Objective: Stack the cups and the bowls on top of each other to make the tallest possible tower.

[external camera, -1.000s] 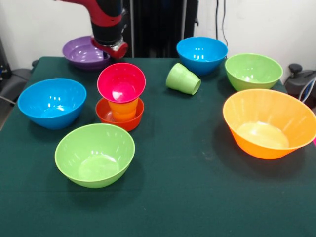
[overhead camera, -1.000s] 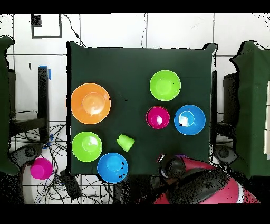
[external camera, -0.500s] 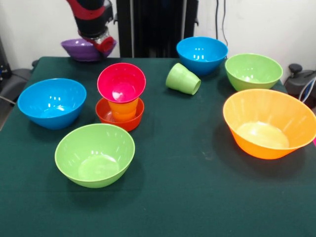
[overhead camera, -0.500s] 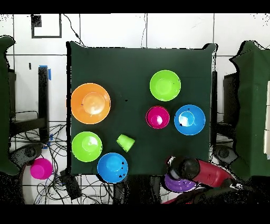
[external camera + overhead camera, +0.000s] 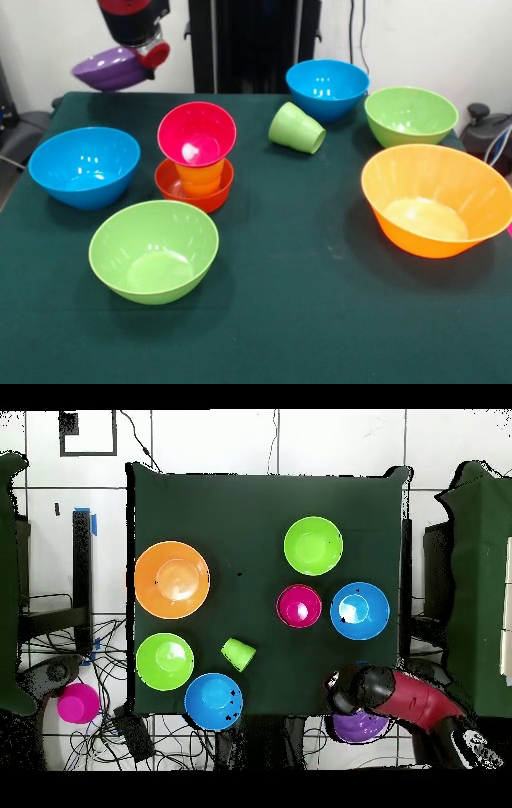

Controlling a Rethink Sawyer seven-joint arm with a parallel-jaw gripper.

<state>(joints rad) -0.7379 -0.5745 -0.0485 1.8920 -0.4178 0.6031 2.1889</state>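
Tool (image 5: 146, 58), upper left, grasps tilted purple bowl (image 5: 110, 69); level it, then centre over magenta bowl (image 5: 197, 133).

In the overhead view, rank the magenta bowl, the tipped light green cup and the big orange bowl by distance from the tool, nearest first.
1. Glossy magenta plastic bowl, topping the stack, closest to the tool.
2. Ribbed light green plastic cup, on its side mid-table.
3. Largest glossy orange plastic bowl, at the table's opposite side.

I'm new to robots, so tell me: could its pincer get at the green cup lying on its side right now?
Probably not just yet. The pincer is already shut on the purple bowl, lifted off the table's far corner. The green cup itself lies in the open, with nothing over it.
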